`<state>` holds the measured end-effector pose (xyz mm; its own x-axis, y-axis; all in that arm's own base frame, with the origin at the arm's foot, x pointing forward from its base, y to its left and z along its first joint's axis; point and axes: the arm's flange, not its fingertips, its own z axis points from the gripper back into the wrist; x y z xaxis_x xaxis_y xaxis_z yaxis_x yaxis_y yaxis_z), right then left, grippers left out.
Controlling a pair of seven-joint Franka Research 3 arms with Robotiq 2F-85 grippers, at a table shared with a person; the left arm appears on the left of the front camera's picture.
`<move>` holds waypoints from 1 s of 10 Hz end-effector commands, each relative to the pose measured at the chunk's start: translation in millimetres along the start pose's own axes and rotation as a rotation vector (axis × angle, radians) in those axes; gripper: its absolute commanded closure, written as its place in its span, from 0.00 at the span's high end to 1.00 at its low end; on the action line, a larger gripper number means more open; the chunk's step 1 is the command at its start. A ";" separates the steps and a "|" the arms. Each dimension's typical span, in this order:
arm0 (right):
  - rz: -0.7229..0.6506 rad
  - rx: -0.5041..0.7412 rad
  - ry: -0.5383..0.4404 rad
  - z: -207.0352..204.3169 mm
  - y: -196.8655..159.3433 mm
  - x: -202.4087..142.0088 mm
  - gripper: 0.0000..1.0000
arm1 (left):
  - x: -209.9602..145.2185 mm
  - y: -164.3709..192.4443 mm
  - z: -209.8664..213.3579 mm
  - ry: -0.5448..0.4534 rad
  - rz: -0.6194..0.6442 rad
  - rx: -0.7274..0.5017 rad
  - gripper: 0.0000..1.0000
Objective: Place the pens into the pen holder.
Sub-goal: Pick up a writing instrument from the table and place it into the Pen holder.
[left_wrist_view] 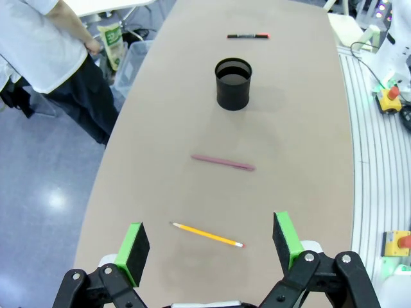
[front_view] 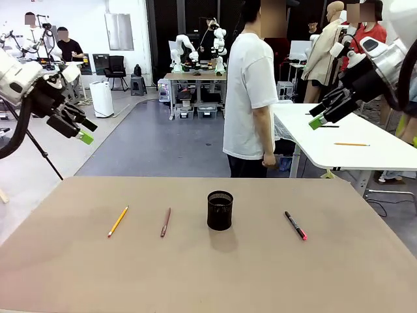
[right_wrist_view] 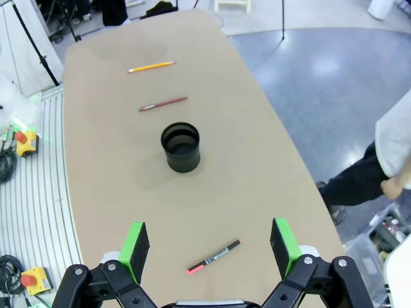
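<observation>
**Tabletop** (front_view: 326, 280): a tan, rounded surface that spans the front view and carries all the task's things.

**Person** (front_view: 251, 98): stands beyond the far edge of the tabletop in a white T-shirt and dark trousers, turned side-on, arms hanging down, hands away from the things.

**Left claw** (front_view: 86, 130): held high at the robot's left, well above the tabletop. In its own wrist view the left claw (left_wrist_view: 212, 240) has its green pads (left_wrist_view: 136, 245) wide apart with nothing between them. It looks down on the row of things.

**Right claw** (front_view: 315, 116): held high at the robot's right, also well clear of the surface. In its wrist view the right claw (right_wrist_view: 210, 242) has its jaws spread and grips nothing.

**Pen holder** (front_view: 220, 210): a black cup standing upright near the middle of the tabletop, mouth upward, touching none of the pens.

**Pens**: three, all lying flat on the tabletop outside the pen holder and apart from one another.
- Black marker with a red end (front_view: 295, 225): on the robot's right of the holder, below the right claw's pads in that wrist view.
- Reddish-brown pen (front_view: 165, 222): near the holder on the robot's left.
- Yellow pencil (front_view: 118, 221): farther left, beyond the reddish-brown pen.
</observation>
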<state>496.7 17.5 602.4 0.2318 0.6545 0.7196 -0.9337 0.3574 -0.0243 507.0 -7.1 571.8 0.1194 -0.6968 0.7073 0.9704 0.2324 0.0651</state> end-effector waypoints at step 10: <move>0.003 0.001 0.001 0.7 0.3 1.1 1.00 | -3.6 2.3 6.6 0.002 0.007 0.012 1.00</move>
<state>496.7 17.2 602.3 0.2347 0.6581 0.7154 -0.9338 0.3570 -0.0221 508.0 -0.4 574.1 0.1261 -0.6990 0.7039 0.9660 0.2480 0.0733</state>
